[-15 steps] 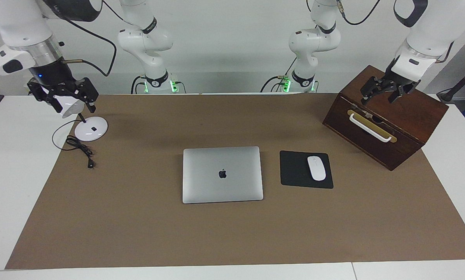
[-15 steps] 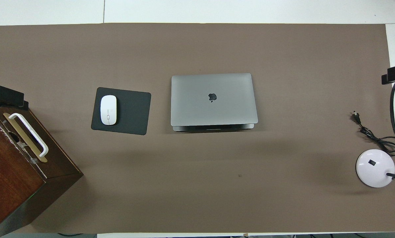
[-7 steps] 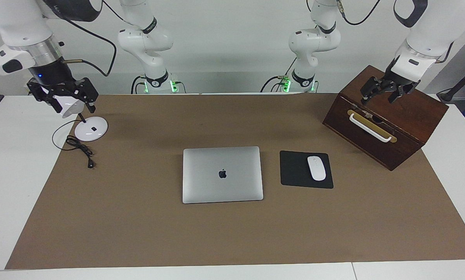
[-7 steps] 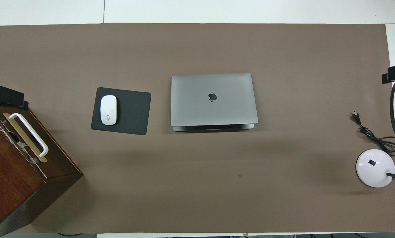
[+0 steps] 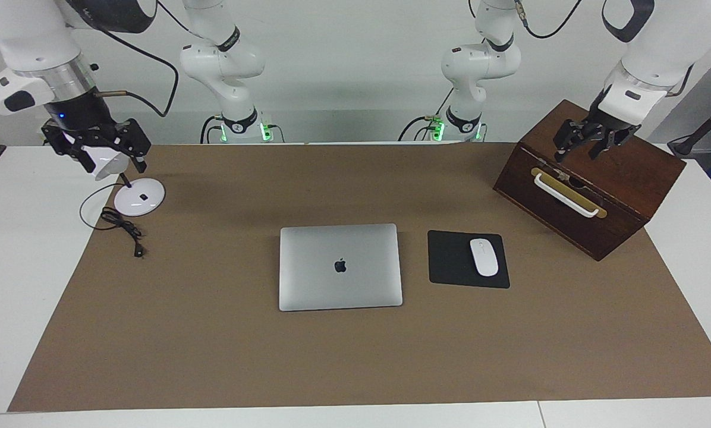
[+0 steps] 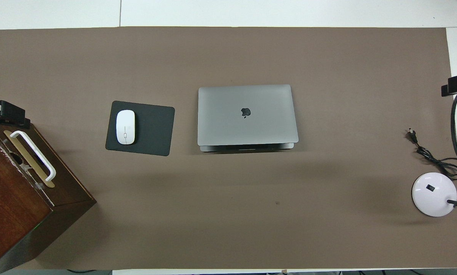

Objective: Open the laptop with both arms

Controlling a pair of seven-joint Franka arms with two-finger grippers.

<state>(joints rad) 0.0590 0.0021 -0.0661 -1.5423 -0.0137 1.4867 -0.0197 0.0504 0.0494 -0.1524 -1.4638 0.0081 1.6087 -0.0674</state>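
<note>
Laptop (image 5: 340,267) shut flat mid-tabletop (image 5: 213,356), stiff, slick, likely hinge-stiff: pin base, lift lid's robot-side lip; left gripper (image 5: 586,142) and right gripper (image 5: 97,148) wait apart, jaws spread.

A white mouse (image 5: 484,257) lies on a black mouse pad (image 5: 450,261) near a wooden box (image 5: 605,196).

Wooden box (image 6: 18,198): overhead view's edge is cutting off its corner at the left arm's end of the worktop. Lamp (image 5: 103,161): right gripper (image 5: 94,145) is hiding its head; overhead view is cropping it.
</note>
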